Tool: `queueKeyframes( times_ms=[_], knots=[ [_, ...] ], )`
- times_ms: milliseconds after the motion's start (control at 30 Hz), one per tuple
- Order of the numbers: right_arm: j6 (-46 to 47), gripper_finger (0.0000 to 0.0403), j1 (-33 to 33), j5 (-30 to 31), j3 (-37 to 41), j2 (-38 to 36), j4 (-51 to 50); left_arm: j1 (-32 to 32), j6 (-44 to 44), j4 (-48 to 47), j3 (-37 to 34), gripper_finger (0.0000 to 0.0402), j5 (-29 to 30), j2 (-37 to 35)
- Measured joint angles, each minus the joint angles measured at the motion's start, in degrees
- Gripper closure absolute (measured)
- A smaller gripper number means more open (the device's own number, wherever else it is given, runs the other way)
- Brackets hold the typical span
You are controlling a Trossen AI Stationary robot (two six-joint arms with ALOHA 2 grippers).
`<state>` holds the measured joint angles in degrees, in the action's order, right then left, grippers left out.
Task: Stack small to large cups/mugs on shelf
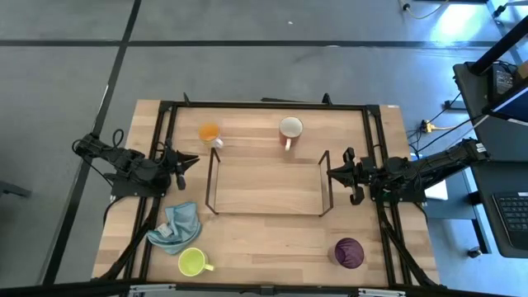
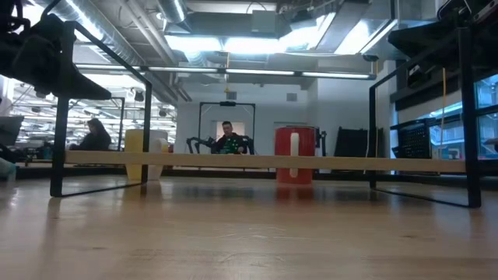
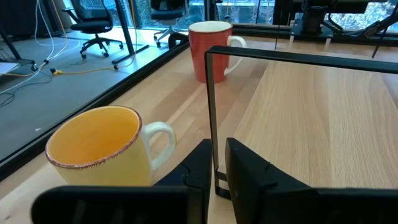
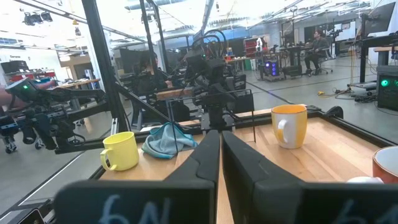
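Note:
The black wire shelf (image 1: 264, 213) stands on its feet at the table's middle. Behind it stand the orange mug (image 1: 209, 132) (image 3: 102, 146) and the white-lined mug (image 1: 290, 128), which is red outside (image 3: 210, 50). The yellow-green mug (image 1: 191, 262) (image 4: 120, 150) and the dark purple cup (image 1: 349, 252) stand near the table's near edge. My left gripper (image 1: 191, 161) (image 3: 217, 177) is slightly open just left of the shelf's left end, whose wire post (image 3: 211, 112) shows past its fingers. My right gripper (image 1: 334, 172) (image 4: 220, 155) is shut just right of the shelf's right end.
A light blue cloth (image 1: 177, 227) (image 4: 168, 140) lies crumpled near the yellow-green mug. The black metal table frame (image 1: 264, 105) runs around the tabletop. Bare wood shows inside the shelf and between the two near cups. People sit in the room beyond the table.

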<state>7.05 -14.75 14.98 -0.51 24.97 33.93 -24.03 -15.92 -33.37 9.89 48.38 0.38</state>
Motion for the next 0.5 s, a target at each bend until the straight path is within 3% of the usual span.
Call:
queueKeyframes(
  times_ms=[500],
  knots=[
    [1.47, 0.0382, 0.00, 0.01, 0.00, 0.00, 0.96, 0.00, 0.00, -0.01, 0.00, 0.0360, 0.00, 0.00]
  ],
)
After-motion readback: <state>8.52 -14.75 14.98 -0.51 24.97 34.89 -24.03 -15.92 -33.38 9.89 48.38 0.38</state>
